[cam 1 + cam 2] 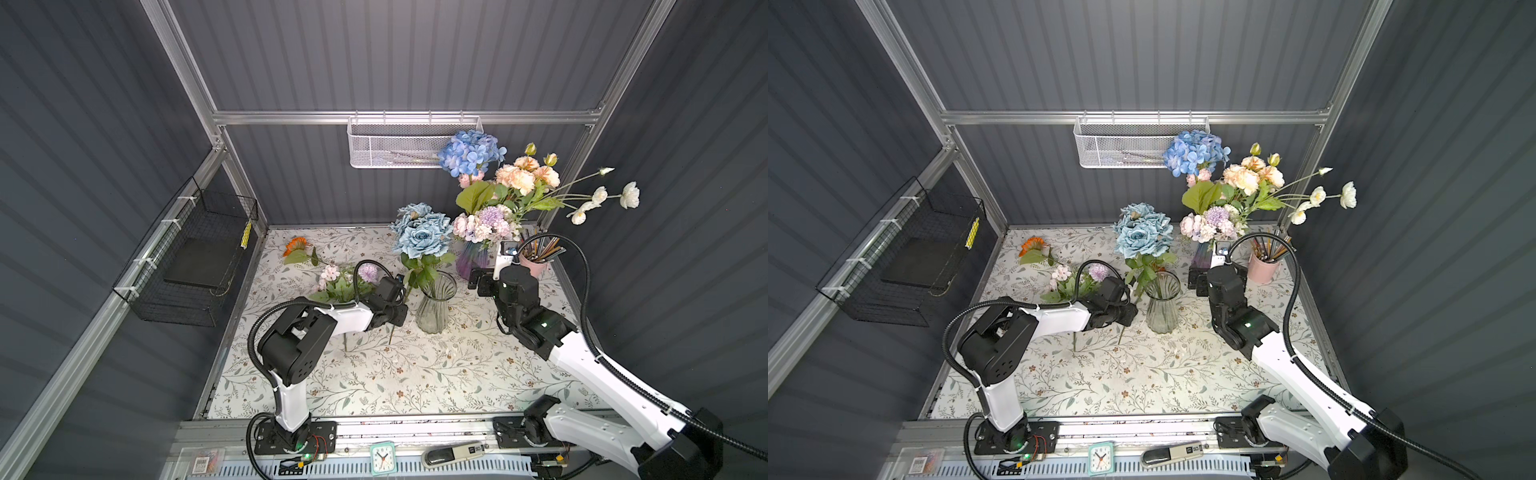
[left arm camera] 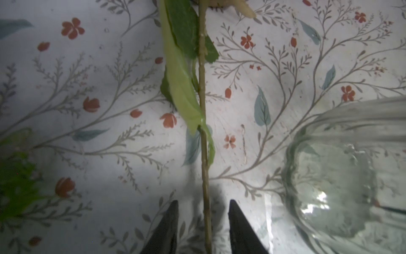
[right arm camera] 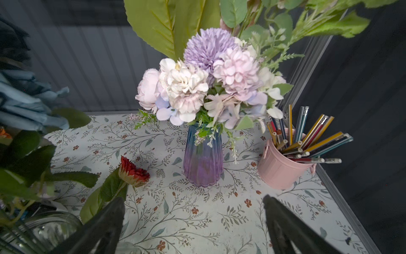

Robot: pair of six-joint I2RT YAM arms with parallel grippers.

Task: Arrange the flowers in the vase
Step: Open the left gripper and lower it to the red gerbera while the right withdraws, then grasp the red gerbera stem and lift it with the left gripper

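Right now, here is what I see from my station.
Desk: the desk is covered by a pale cloth printed with grey twigs and small rust blossoms.
Room: dark grey ribbed walls close in three sides, framed by aluminium rails.
Wall fittings: a white mesh basket hangs on the back rail and a black wire basket on the left wall.
Front edge: a small mint clock sits between the two arm bases.
Clear glass vase: upright mid-desk, with blue roses standing in it.
Purple vase: upright at the back right, holding a blue hydrangea, peach blooms, a lilac pompom and white sprays.
Pink bucket: just beside the purple vase, full of pencils.
Loose flowers: an orange daisy at the back left, a pink-and-lilac bunch by the left arm and a red daisy near the purple vase all lie on the cloth.
Left jaws: parted either side of a green stem lying beside the clear glass vase, with a gap on both sides and no grip.
Right jaws: spread wide with nothing between them, facing the purple vase.
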